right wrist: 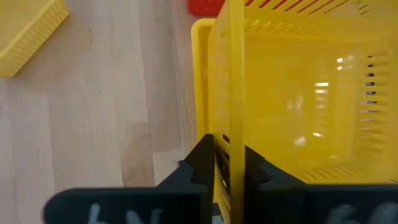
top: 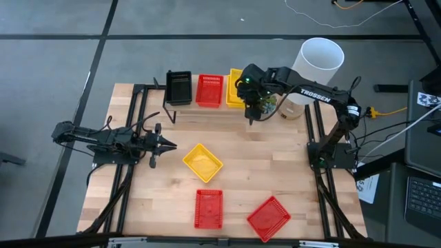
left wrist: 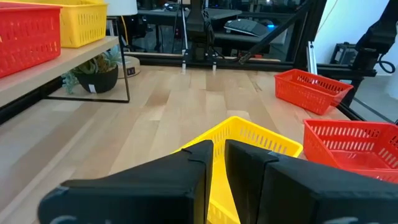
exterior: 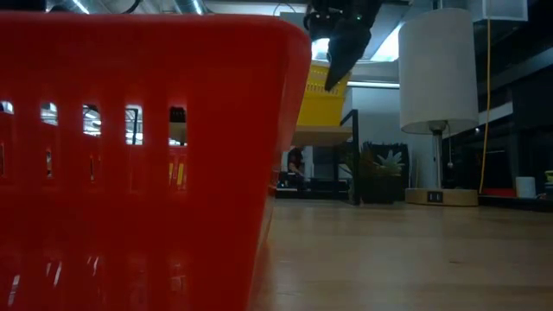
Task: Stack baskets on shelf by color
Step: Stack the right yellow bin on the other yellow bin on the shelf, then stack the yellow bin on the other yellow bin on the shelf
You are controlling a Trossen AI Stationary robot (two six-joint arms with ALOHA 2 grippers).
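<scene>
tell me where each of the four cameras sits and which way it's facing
High: overhead, straight down on the table, both arms.
Low: table height, behind a red basket; right gripper up top.
Left wrist: over left gripper, toward the loose yellow basket.
Right wrist: right gripper around a yellow basket's edge.
Shared: that basket shows high and low.

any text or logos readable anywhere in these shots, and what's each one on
"TROSSEN" in white letters on the right arm, read in the high view.
Pale marks on the right gripper body at the bottom edge of the right wrist view: cut off, not readable.
A black-and-white patterned tag at the right edge of the high view: a pattern, no words.
Nothing readable on the baskets, the shelf or the left arm.
</scene>
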